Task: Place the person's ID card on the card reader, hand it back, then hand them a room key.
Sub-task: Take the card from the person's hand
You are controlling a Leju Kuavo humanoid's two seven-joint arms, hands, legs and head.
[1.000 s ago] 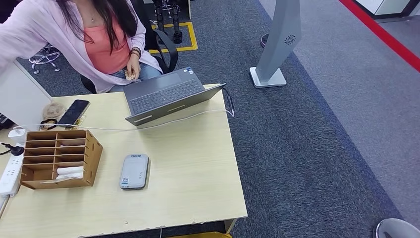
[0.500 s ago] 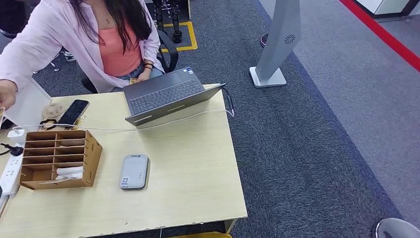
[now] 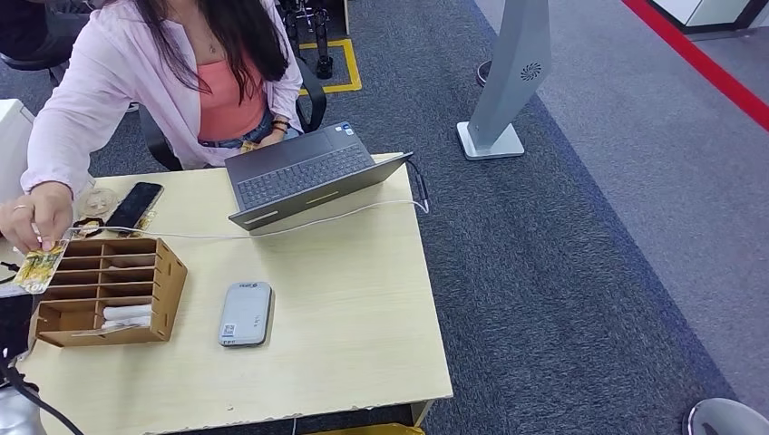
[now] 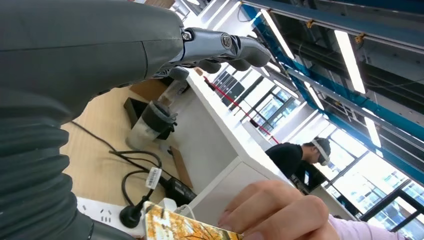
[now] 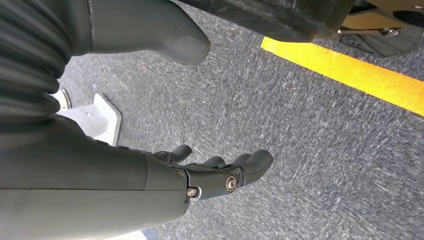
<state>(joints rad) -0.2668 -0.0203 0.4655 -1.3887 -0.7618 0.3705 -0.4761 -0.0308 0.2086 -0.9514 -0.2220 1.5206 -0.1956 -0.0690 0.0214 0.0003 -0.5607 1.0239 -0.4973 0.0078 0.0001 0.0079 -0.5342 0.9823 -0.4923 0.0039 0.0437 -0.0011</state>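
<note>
A person in a pink shirt sits behind the table, and the person's hand [image 3: 38, 216] holds out the ID card [image 3: 38, 264], a card with a yellow picture, over the table's left end. In the left wrist view the ID card [image 4: 186, 228] is pinched by the person's fingers [image 4: 274, 212] a short way from my left hand [image 4: 220, 47], whose fingers are apart and hold nothing. My left hand [image 3: 11, 324] shows dark at the lower left, just below the card. The grey card reader [image 3: 246, 314] lies flat mid-table. My right hand [image 5: 220, 176] hangs with fingers apart over the carpet.
A wooden pigeonhole box [image 3: 104, 288] with white cards [image 3: 127, 313] in it stands left of the reader. An open laptop [image 3: 304, 177], its white cable and a black phone [image 3: 136, 206] lie toward the person. A grey kiosk stand [image 3: 508, 82] is on the carpet to the right.
The person has leaned in and brought the ID card down to the table's left end. My left hand has come up into the head view's lower left corner.
</note>
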